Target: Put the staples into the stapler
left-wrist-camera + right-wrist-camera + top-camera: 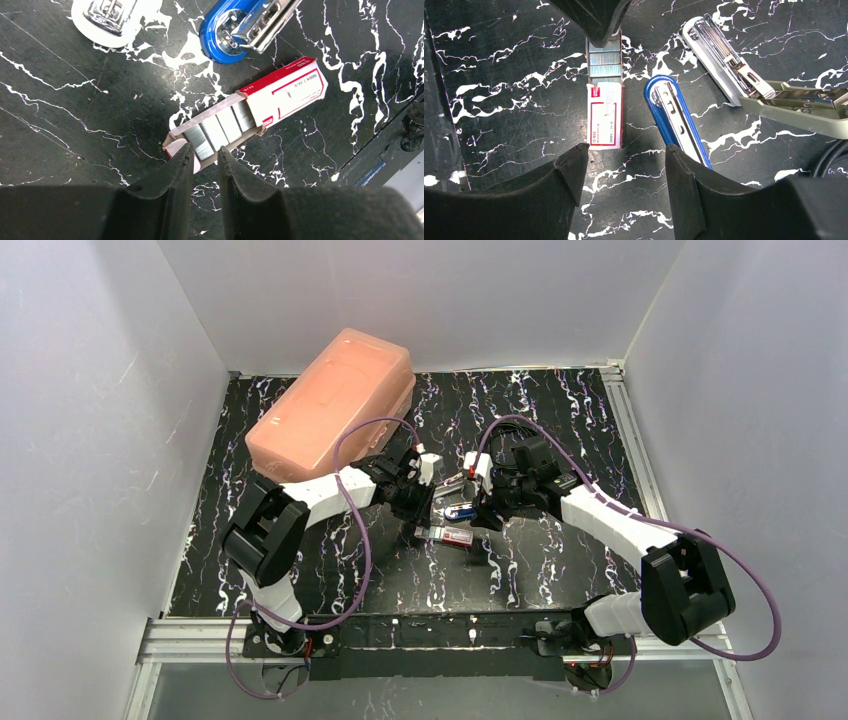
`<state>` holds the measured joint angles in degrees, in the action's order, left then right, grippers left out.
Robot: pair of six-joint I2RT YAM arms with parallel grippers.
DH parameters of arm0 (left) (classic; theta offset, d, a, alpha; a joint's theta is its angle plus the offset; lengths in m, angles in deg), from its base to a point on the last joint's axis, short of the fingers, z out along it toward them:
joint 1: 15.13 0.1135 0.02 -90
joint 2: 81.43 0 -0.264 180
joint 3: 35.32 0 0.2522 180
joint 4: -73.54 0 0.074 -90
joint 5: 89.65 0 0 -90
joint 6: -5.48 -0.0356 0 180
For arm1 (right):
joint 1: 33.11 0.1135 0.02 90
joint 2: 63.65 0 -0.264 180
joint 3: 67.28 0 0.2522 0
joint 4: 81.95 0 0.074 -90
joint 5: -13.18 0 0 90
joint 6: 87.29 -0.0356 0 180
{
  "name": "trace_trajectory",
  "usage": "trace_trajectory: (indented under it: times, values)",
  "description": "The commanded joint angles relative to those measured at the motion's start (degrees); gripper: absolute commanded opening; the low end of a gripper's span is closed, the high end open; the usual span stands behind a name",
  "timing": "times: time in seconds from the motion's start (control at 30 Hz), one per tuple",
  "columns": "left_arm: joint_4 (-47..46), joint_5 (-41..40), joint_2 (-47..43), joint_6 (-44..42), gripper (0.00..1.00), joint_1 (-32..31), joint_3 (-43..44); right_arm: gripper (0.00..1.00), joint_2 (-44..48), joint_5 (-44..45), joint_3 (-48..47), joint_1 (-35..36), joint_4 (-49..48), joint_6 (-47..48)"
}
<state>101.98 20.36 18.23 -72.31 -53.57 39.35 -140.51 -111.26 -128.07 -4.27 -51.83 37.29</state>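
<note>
The staples box, red with a pale label, lies flat on the black marbled table. Its tray is slid out and shows several silver staple strips. My left gripper hangs over the tray's open end, its jaws a narrow gap apart with bare table showing between them. My right gripper is wide open and empty, low over the table just short of the box's closed end. A blue stapler piece lies beside the box. A white-grey stapler lies opened, its metal channel exposed.
A large salmon-pink plastic case stands at the back left of the table. White walls close in the left, right and back sides. A metal rail runs along the near edge, by the arm bases.
</note>
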Motion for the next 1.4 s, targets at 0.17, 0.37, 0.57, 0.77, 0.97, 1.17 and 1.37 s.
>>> trace_trajectory:
  times: [0.17, 0.37, 0.57, 0.77, 0.97, 1.17, 1.37]
  values:
    - [2.41, -2.16, 1.09, -0.25, 0.26, -0.48, 2.30, 0.65, 1.54, -0.24, -0.08, -0.53, -0.29, 0.72]
    - [2.75, -2.16, 2.06, -0.15, 0.26, -0.74, 3.12, 0.65, 1.64, -0.11, 0.00, -0.66, -0.17, 0.98]
    - [3.18, -2.46, 2.63, -0.09, 0.26, -0.94, 3.39, 0.65, 1.57, -0.10, 0.00, -0.78, -0.04, 1.09]
    - [3.84, -3.61, 2.73, 0.09, 0.26, -1.26, 3.30, 0.65, 1.55, -0.11, 0.00, -0.83, 0.01, 1.18]
    - [4.02, -4.69, 2.92, 0.21, 0.23, -1.82, 3.34, 0.65, 1.55, -0.02, 0.00, -0.89, 0.13, 1.27]
    - [4.21, -5.18, 3.09, -0.07, 0.20, -1.80, 3.30, 0.65, 1.54, -0.11, 0.05, -0.93, 0.23, 1.44]
    - [4.17, -6.17, 2.99, -0.50, 0.17, -1.90, 3.02, 0.66, 1.54, -0.24, 0.00, -0.98, 0.31, 1.49]
